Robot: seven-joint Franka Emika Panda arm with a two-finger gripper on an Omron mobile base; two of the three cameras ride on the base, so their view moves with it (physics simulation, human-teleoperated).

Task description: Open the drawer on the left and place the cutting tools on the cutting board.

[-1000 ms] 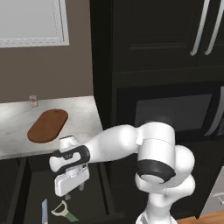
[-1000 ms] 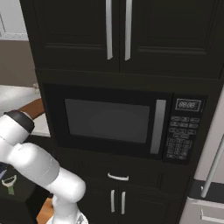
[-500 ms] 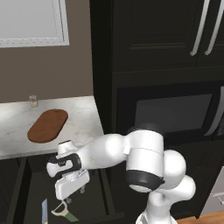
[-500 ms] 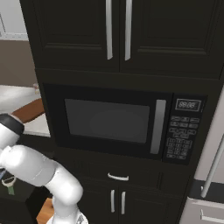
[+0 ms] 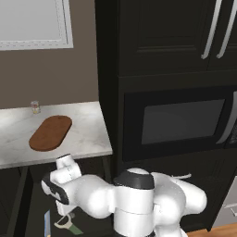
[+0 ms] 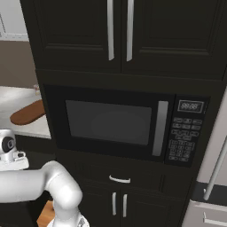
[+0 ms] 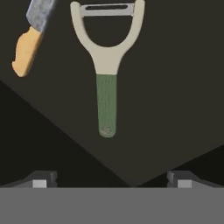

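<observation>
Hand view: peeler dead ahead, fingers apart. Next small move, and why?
Probably ease straight down onto the peeler's green handle. The gripper is open and holds nothing, and the handle lies centred between the fingertips on the drawer floor, apart from the knife.

A tall black cabinet wall point(image 6: 133, 40) with silver bar handles point(image 6: 119, 29) held a built-in microwave point(image 6: 124, 122). Left of it, a white marble counter point(image 5: 88, 134) met a taupe wall point(image 5: 83, 69) under a white-framed window point(image 5: 34, 23).

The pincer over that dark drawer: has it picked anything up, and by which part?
Nothing is held. The pincer is open and empty above the drawer, with the green-handled peeler lying untouched ahead of its fingertips.
</observation>
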